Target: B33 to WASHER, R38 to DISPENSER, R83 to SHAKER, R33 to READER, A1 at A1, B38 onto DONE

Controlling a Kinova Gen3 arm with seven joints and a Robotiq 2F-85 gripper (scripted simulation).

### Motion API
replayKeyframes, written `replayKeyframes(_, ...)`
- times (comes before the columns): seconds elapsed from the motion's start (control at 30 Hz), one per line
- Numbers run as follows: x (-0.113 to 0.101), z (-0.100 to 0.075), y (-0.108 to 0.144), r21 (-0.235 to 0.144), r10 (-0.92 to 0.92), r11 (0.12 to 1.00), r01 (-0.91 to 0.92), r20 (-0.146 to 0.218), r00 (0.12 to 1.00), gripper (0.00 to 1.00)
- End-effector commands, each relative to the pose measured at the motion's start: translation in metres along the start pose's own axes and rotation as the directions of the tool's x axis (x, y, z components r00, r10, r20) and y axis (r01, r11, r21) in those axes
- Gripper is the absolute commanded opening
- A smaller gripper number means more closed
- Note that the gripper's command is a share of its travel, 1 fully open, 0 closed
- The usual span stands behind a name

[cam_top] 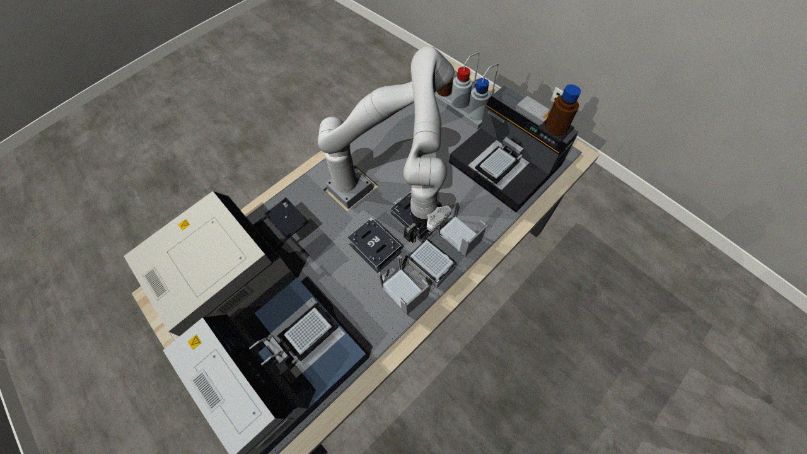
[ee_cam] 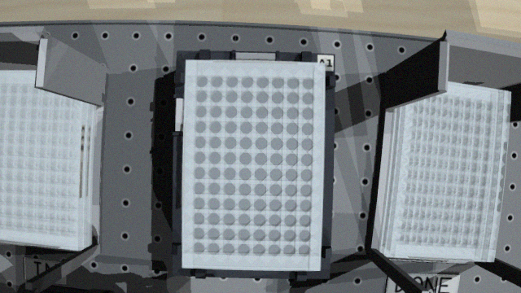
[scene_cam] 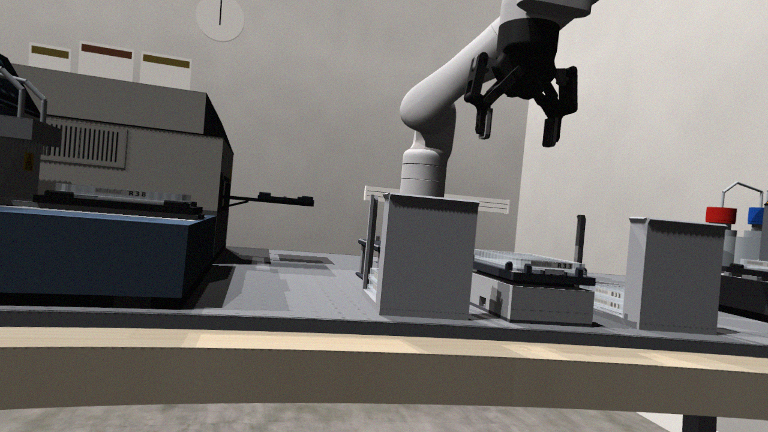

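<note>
My gripper [scene_cam: 518,131] is open and empty, high above the SHAKER; it also shows in the overhead view [cam_top: 420,230]. Plate R33 [ee_cam: 252,163] sits flat on the SHAKER, right below the wrist camera, and shows in the side view [scene_cam: 528,262] and from overhead [cam_top: 431,259]. The IN rack [ee_cam: 41,159] holds white plates on the wrist view's left; the DONE rack [ee_cam: 444,171] is on its right. Plate R38 [scene_cam: 137,192] [cam_top: 307,330] lies on the blue WASHER. A plate [cam_top: 497,162] sits on the DISPENSER. The READER tray [cam_top: 287,217] is out, dark, with no plate seen on it.
The tall grey walls of the DONE rack [scene_cam: 426,255] and the IN rack [scene_cam: 674,273] flank the SHAKER closely. The RG nest [cam_top: 378,245] stands behind it. Bottles [cam_top: 471,87] stand at the back by the DISPENSER. The wooden front edge [ee_cam: 260,10] is near.
</note>
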State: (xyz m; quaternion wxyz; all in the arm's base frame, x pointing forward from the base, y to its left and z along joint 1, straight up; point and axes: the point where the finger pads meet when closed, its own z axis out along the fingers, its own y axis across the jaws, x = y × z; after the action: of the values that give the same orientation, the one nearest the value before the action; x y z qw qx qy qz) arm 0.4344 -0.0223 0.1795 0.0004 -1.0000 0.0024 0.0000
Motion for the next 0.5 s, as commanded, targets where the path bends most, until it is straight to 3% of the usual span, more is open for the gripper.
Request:
replayKeyframes(0.0,0.011,-0.001,0.000,0.000,0.000,1.000,0.000,-0.001,1.000,1.00)
replayKeyframes(0.37,0.047,-0.001,0.000,0.000,0.000,1.000,0.000,-0.002,1.000,1.00)
replayKeyframes(0.47,0.047,-0.001,0.000,0.000,0.000,1.000,0.000,-0.002,1.000,1.00)
